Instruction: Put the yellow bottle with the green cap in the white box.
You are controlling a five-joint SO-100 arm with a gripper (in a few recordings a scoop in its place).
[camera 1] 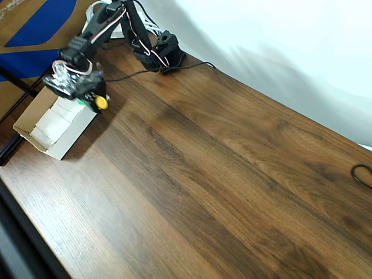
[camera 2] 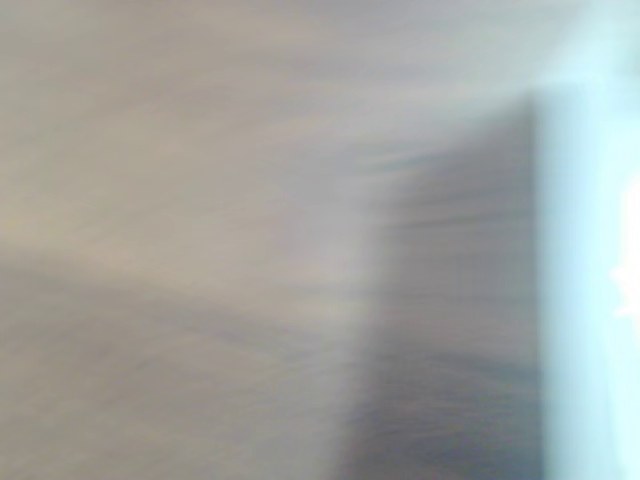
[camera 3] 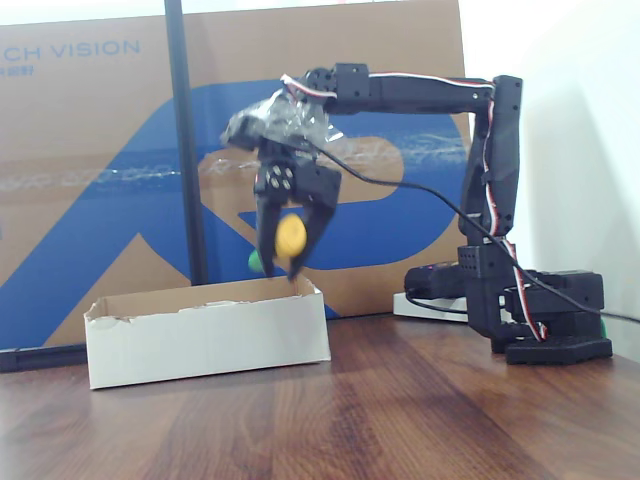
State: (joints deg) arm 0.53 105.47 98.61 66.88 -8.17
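Across the overhead view ran a dark wood-grain table (camera 1: 221,174), bare over most of its top, with a white wall (camera 1: 290,40) along the far edge. Behind the setup in the fixed view stood a big brown-and-blue carton (camera 3: 100,180) with a black pole (camera 3: 185,150) in front of it. Black arm (camera 3: 420,92) reached from its base (camera 3: 545,320) at the right of the fixed view, out and down toward the white box (camera 3: 205,340). That box sat near the table's left corner in the overhead view (camera 1: 55,125), white padding pieces visible inside.

Gripper (camera 3: 288,245) hung above the box's right end, pinching the yellow bottle with the green cap (camera 3: 290,236); bottle was off the table, above the rim, not inside. Green cap poked out behind the fingers. In the overhead view the bottle (camera 1: 101,102) showed as a yellow spot at the gripper (camera 1: 87,93), at the box's edge.

Wrist view was smeared by blur, nothing identifiable. A black cable loop (camera 1: 363,174) was cut off at the overhead view's right edge.
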